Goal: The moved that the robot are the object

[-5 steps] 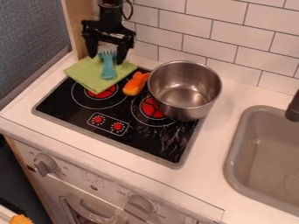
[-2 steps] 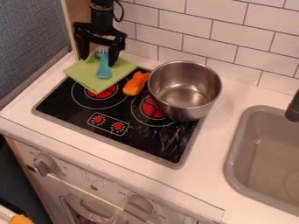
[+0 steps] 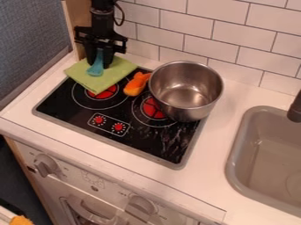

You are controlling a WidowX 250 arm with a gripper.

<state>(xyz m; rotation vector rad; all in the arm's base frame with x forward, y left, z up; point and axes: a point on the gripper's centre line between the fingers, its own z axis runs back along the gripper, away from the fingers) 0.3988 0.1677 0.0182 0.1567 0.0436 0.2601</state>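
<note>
The black gripper [image 3: 99, 59] hangs over the green cloth at the back left, shut on a blue fork. The blue fork [image 3: 95, 69] stands between its two fingers, handle end toward the front; its tines are hidden by the gripper. Under them the green cloth [image 3: 111, 79] lies partly on the counter and partly over the stove's back left corner.
An orange toy [image 3: 136, 85] lies on the black stove [image 3: 76, 109], just left of a steel pot [image 3: 185, 90]. The grey sink [image 3: 258, 145] is at the right, with a tiled wall [image 3: 223, 39] behind.
The gripper's fingers have drawn together around the fork. Compared with before, the fork has shifted left and turned a little, with its handle end now farther left.
</note>
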